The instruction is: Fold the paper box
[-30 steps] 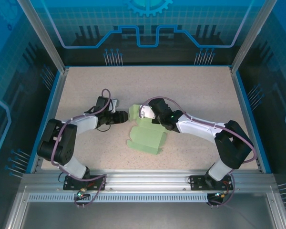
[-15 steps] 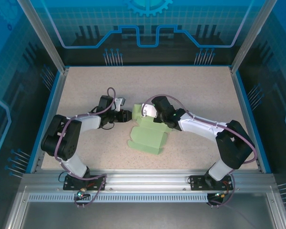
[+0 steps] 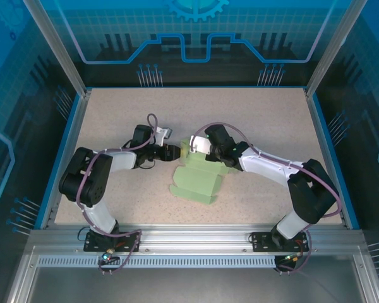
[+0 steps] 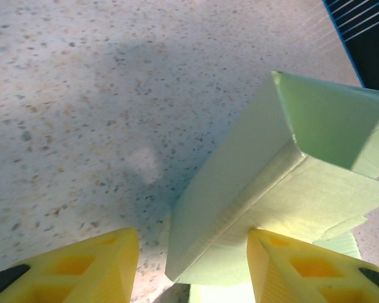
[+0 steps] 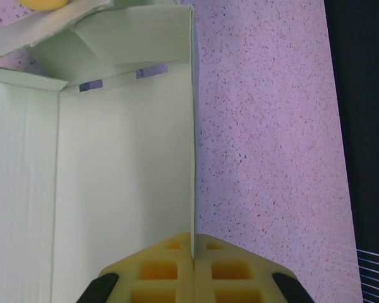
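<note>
Pinching paper box [image 3: 196, 180] wall edge, right gripper [image 5: 192, 259] clamped, left gripper [image 4: 189, 259] apart (straddling a corner), tabletop [image 3: 259, 120] bare around.

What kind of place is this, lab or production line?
Probably a lab robot cell: aluminium frame, blue printed wall panels, left arm and right arm bolted at a speckled table.

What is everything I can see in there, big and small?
box: one, pale green, half folded, mid-table between the pincers
table: one, speckled beige, blue-edged
walls: blue printed panels, around the table
arms: two, black and white, left arm and right arm, bolted at the near edge
left pincer: one, yellow, open, astride a box corner
right pincer: one, yellow, shut on a box wall
</note>
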`<control>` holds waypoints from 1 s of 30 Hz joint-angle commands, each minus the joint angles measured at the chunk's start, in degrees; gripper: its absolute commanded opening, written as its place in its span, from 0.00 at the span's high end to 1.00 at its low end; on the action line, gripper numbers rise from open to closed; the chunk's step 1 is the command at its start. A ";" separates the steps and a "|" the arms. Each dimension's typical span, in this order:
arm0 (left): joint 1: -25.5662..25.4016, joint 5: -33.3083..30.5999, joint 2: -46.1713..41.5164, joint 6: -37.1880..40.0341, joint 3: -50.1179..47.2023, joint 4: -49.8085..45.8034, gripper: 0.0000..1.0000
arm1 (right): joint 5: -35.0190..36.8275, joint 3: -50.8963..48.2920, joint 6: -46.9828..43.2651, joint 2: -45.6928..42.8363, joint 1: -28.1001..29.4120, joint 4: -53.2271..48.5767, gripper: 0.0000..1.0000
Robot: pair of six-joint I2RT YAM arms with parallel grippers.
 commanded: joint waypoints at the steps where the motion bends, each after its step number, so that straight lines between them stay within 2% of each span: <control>1: -0.72 3.68 1.52 1.83 1.44 2.71 0.49 | -3.75 -0.07 -0.48 -1.44 -0.92 -2.11 1.00; 10: -1.11 5.95 1.23 2.50 0.21 5.34 0.46 | -8.64 0.19 -1.09 -1.62 -3.43 -3.73 1.00; 22: -1.83 8.85 3.45 2.61 -2.42 14.00 0.48 | -2.67 -5.86 -5.95 -2.14 -2.11 7.55 1.00; 30: -2.09 9.50 3.79 2.55 -3.79 18.14 0.48 | -1.96 -6.84 -6.90 -2.75 -1.90 12.00 1.00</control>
